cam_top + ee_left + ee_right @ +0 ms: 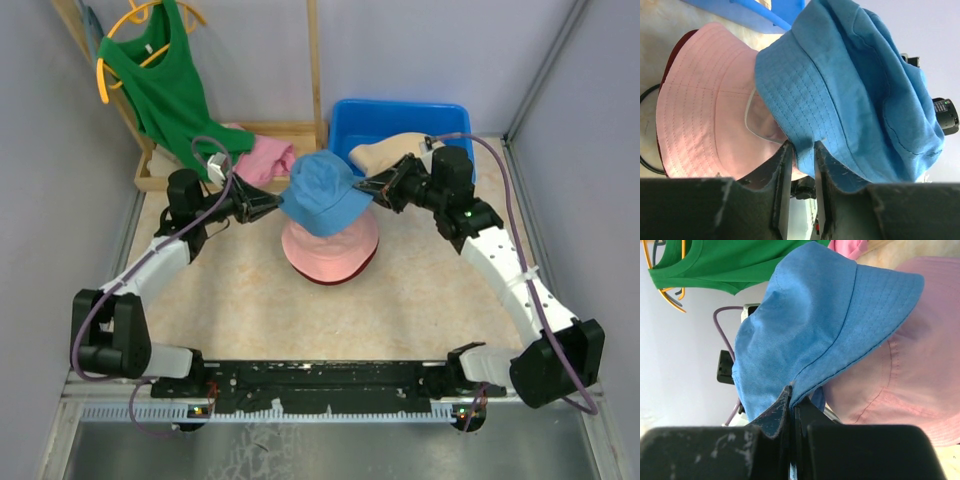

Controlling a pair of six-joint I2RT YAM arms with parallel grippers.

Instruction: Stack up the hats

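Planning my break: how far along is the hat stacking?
Done: pink fabric bucket hat on dark red fabric bucket hat. In hand: right end effector holds blue fabric bucket hat above, left end effector closing on it. Left: seat it, add beige fabric bucket hat from blue plastic bin.

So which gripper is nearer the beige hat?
Right. The right fingers pinch the blue hat just beside the beige hat; the left fingers are closing on the blue hat's far side.

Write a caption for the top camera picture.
Right tool holds a blue bucket hat, left tool closing on it, over the pink hat stacked on a dark red hat.
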